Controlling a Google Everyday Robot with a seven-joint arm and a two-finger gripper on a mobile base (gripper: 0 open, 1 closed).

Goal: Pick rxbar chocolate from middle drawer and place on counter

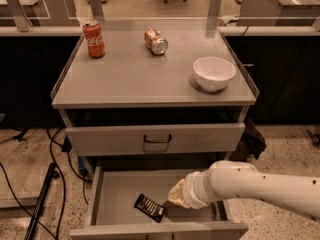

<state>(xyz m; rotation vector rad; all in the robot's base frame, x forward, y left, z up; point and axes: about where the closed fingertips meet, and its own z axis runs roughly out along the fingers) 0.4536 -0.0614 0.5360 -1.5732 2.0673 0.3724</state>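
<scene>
The rxbar chocolate point(149, 207), a flat dark bar, lies tilted on the floor of the open middle drawer point(116, 193), near its front middle. My gripper point(173, 198) reaches in from the right at the end of the white arm point(250, 183), low inside the drawer and just right of the bar. Its tan end almost touches the bar's right end. The counter point(145, 76) is the grey cabinet top above.
On the counter stand a red cola can point(93, 38) at the back left, a tan dented can point(156, 41) lying at the back middle, and a white bowl point(214, 73) at the right. The upper drawer front point(156, 138) with its dark handle is closed. Cables point(55, 174) lie on the floor at the left.
</scene>
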